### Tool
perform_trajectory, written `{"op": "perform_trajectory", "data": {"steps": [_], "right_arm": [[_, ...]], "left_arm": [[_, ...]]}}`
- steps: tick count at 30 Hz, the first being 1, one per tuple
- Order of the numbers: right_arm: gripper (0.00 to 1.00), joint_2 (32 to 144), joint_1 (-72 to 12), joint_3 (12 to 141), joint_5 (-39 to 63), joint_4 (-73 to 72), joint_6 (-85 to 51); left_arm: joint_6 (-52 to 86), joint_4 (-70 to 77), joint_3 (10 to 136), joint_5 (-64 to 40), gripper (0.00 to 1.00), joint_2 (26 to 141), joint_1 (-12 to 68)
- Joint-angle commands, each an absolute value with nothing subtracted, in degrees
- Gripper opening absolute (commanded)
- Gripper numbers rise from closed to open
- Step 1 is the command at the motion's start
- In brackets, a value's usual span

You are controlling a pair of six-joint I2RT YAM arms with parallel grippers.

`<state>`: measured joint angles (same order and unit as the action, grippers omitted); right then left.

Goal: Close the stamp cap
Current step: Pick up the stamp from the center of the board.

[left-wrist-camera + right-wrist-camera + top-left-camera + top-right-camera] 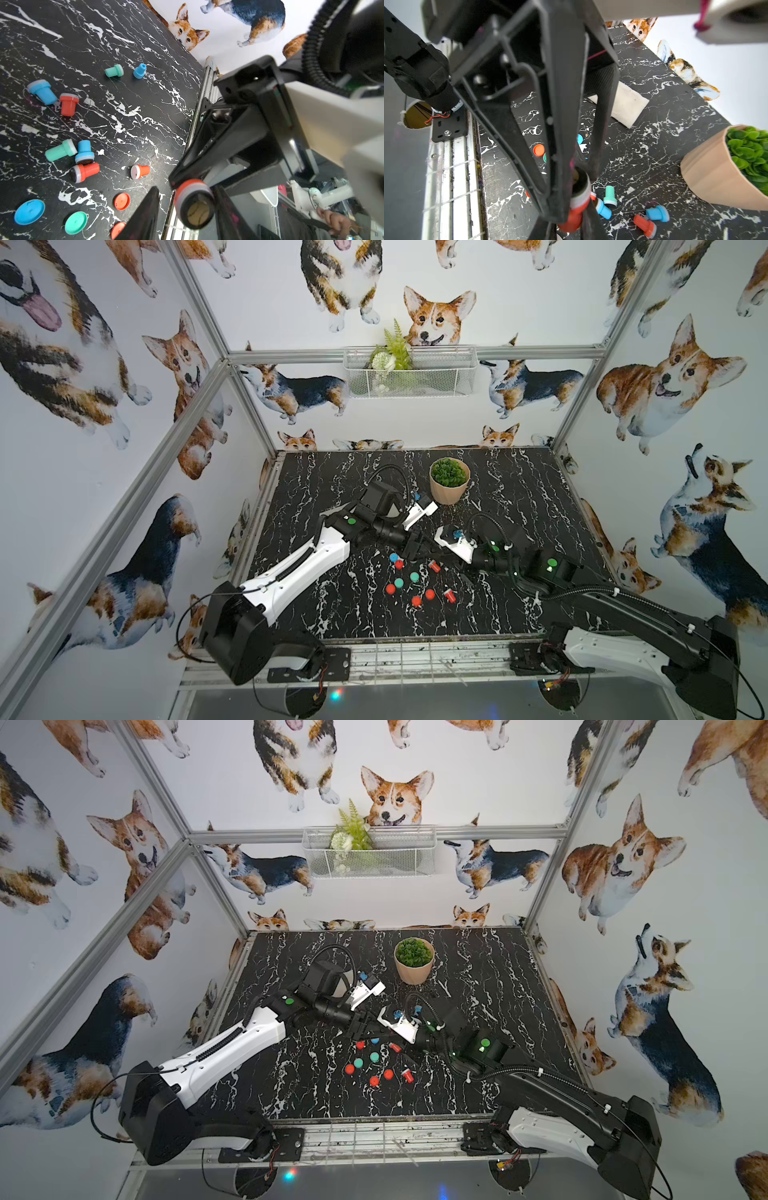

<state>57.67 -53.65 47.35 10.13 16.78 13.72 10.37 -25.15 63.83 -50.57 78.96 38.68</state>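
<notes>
Left wrist view: my right gripper [566,226] clenches the red stamp [194,204], bare face toward my parted left gripper [186,193]; a loose red cap [122,201] lies on the table [145,93], six o'clock from us in both top views.

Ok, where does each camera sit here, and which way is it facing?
Top view: high over the near edge of the table, looking down toward the back wall; left arm and right arm show.
Top view: alongside, same direction, same arms and table.
Left wrist: on the left arm, looking past its open jaws at the red stamp.
Right wrist: on the right arm, looking past its jaws at the left arm's jaws and plant pot.
Shared: both wrist views show the red stamp in the right arm's jaws.
</notes>
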Motion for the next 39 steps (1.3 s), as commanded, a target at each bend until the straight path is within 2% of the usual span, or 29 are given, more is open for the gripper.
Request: {"op": "perform_trajectory", "data": {"steps": [1, 8, 18, 25, 35, 39], "right_arm": [[0.00, 57.58, -54.01, 48.86, 6.01, 18.90, 18.82], [0.00, 56.30, -54.18, 49.90, 1.75, 22.37, 23.03], [0.00, 55.08, -54.57, 50.27, 0.24, 23.81, 26.11], [0.00, 54.50, -54.98, 50.30, -0.13, 23.40, 25.60], [0.00, 52.11, -55.20, 49.04, 1.62, 22.04, 25.02], [0.00, 51.73, -55.20, 49.04, 1.83, 21.98, 25.01]], "left_arm": [[23.12, -23.99, 66.69, -42.91, 0.46, 80.04, 38.76], [38.24, -23.68, 67.92, -44.00, 0.49, 79.16, 39.78], [50.16, -20.88, 68.17, -44.76, 0.49, 79.75, 43.87], [49.94, -21.32, 69.26, -44.12, 0.39, 79.98, 45.34], [47.02, -25.71, 70.92, -41.04, 0.31, 79.90, 45.87], [46.22, -25.49, 71.32, -40.90, 0.24, 79.72, 46.10]]}}
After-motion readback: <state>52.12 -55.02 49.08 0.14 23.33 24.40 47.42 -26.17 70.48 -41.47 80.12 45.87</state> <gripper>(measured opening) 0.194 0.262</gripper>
